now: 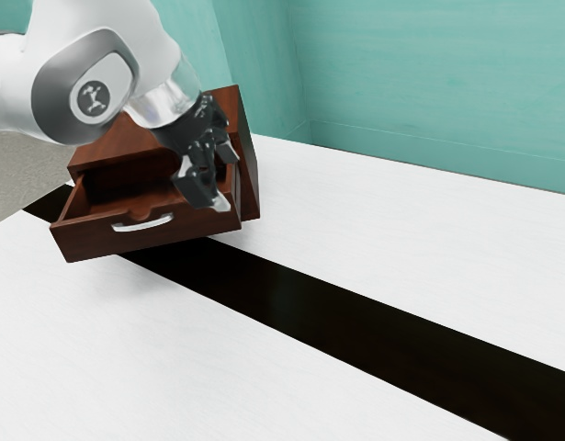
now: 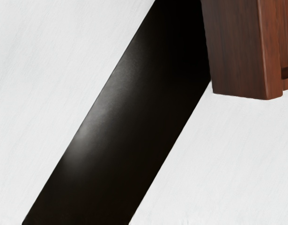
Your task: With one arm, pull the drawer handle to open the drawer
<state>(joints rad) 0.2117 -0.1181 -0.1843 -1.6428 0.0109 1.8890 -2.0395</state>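
A dark brown wooden cabinet (image 1: 229, 115) stands on the table at the exterior view's upper left. Its drawer (image 1: 140, 207) is pulled out toward the front, with a silver handle (image 1: 142, 223) on its front panel. My black gripper (image 1: 211, 175) hangs over the drawer's right end, up and to the right of the handle and apart from it. It is open with nothing between its fingers. In the wrist view a corner of the brown cabinet (image 2: 242, 47) sits off to one side of my hand.
The white table (image 1: 401, 230) is crossed by a wide black strip (image 1: 355, 331) running from under the cabinet to the exterior view's lower right. That strip (image 2: 120, 140) lies below my hand. A teal wall (image 1: 429, 64) rises behind the table.
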